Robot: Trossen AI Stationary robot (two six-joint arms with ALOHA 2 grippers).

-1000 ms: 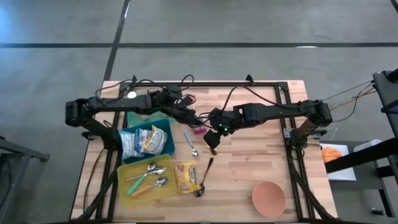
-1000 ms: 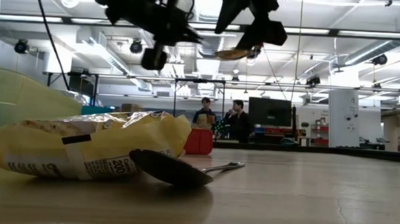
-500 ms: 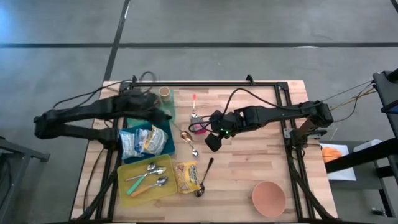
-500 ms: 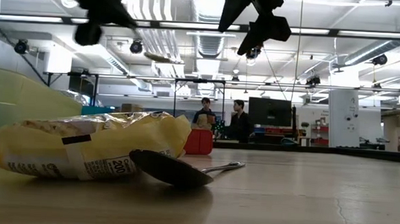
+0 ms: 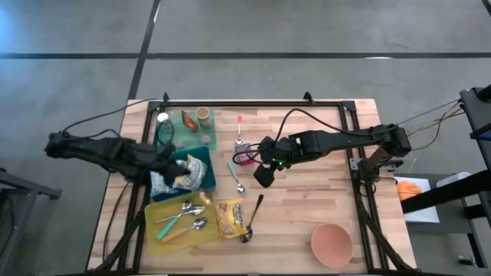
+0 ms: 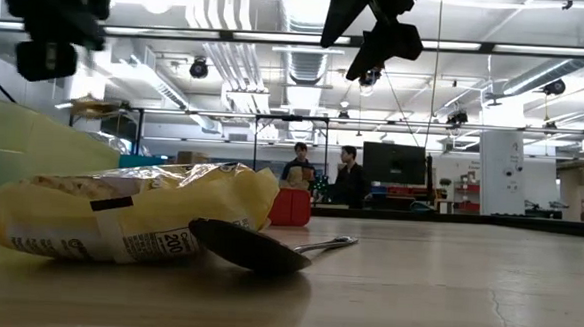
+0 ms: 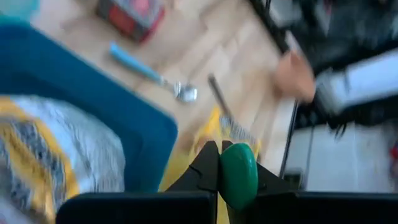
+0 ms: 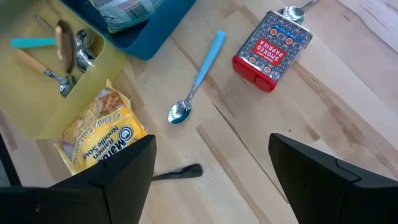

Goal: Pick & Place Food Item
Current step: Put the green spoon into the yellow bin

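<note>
My left gripper (image 5: 170,159) hovers shut over the blue tray (image 5: 201,159) of snack bags. A brown spoon goes with it: the blurred bowl (image 5: 203,197) hangs over the yellow cutlery tray (image 5: 157,211). In the left wrist view a green oval (image 7: 238,174) sits at the fingertips; what it is I cannot tell. My right gripper (image 5: 261,176) stands open above mid-table, nothing between its fingers (image 8: 118,171). A yellow noodle-soup packet (image 5: 229,217) lies flat by the yellow tray. A red paprika tin (image 5: 244,157) lies near the right gripper. My left gripper is shut on the brown spoon's handle, but the gripper's own body hides the place of contact in the high view. The spoon sticks out sideways toward the table's near edge, lifted clear. Its bowl (image 8: 62,37) hangs above the yellow tray's cutlery.
A blue-handled spoon (image 5: 235,175) and a dark spoon (image 5: 252,222) lie loose mid-table. A pink bowl (image 5: 331,244) stands near the front right. A green tray (image 5: 184,132) with small items sits at the far left. Bare wood lies right of the dark spoon.
My left gripper has swept fast from beside my right gripper toward the table's left and near edge, staying shut. The brown spoon, whose bowl was at my right gripper, has gone with it and now hangs over the yellow tray. My right gripper has stayed in place.
</note>
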